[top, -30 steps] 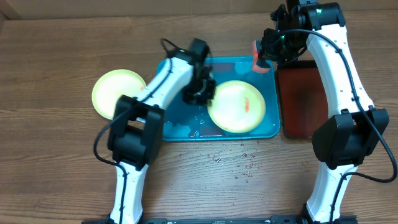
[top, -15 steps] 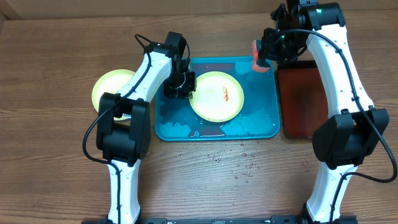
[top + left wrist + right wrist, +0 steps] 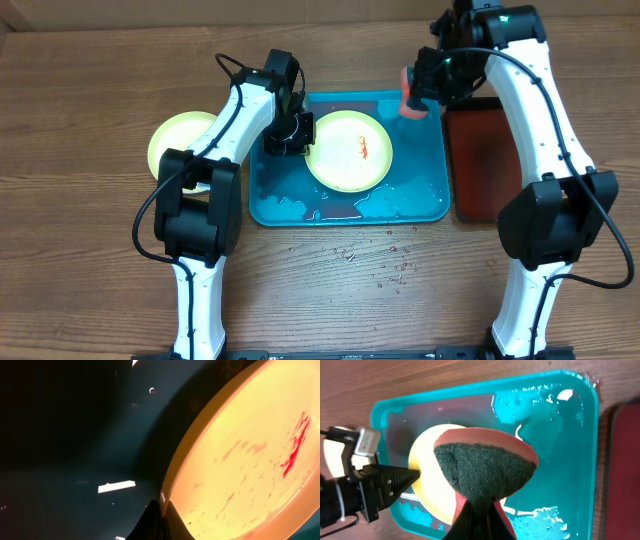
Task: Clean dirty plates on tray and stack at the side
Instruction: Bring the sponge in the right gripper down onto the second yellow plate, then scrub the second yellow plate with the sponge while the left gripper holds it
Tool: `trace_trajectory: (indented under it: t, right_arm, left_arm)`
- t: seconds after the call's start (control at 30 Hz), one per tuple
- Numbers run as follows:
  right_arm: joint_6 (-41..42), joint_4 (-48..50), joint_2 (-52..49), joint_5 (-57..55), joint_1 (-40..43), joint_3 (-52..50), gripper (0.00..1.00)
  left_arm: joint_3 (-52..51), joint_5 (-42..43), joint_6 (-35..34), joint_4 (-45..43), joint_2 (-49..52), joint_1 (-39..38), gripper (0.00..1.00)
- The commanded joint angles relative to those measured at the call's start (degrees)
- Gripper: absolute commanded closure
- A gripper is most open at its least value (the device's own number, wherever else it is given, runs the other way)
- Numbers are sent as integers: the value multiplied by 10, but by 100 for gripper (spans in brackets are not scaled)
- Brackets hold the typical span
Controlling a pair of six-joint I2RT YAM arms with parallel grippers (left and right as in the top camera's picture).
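A pale yellow-green plate (image 3: 348,151) is lying in the middle of the teal tray (image 3: 425,195), showing a red smear right of its centre and fainter reddish streaks across its face. Water is pooling on the tray floor around it, mostly along the near edge. The left gripper (image 3: 303,135) is pinching the plate's left rim with its fingers closed tight on it, the arm reaching in over the tray's left side; whether that edge is raised off the tray cannot be told. A second plate (image 3: 172,145) of the same colour is sitting on the table (image 3: 90,250) left of the tray, partly hidden under the left arm. The right gripper (image 3: 479,517) is hovering over the tray's far right corner, clamping a sponge (image 3: 485,465) with a dark green scouring face and a red back. A red tray (image 3: 485,165) is lying just beside the teal one on its right.
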State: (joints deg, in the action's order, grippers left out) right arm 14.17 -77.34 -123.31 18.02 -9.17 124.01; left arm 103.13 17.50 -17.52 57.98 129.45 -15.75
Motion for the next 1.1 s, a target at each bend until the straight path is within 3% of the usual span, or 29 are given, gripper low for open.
trace_trajectory:
  t: [0.0,0.47,0.8,1.07]
  right_arm:
    - [44,1,-3,-50,-23,-14,96]
    - [67,142,-3,-65,-120,-177,96]
    - [66,250,-3,-102,-121,-296,96]
    - [53,308,-6,-95,-131,-320,96]
  left_arm:
    - [11,-1,-17,-6,2,1,96]
    - [5,6,-3,10,6,1,96]
    - [5,24,16,21,6,1,96]
    - [5,41,28,30,6,-1,96]
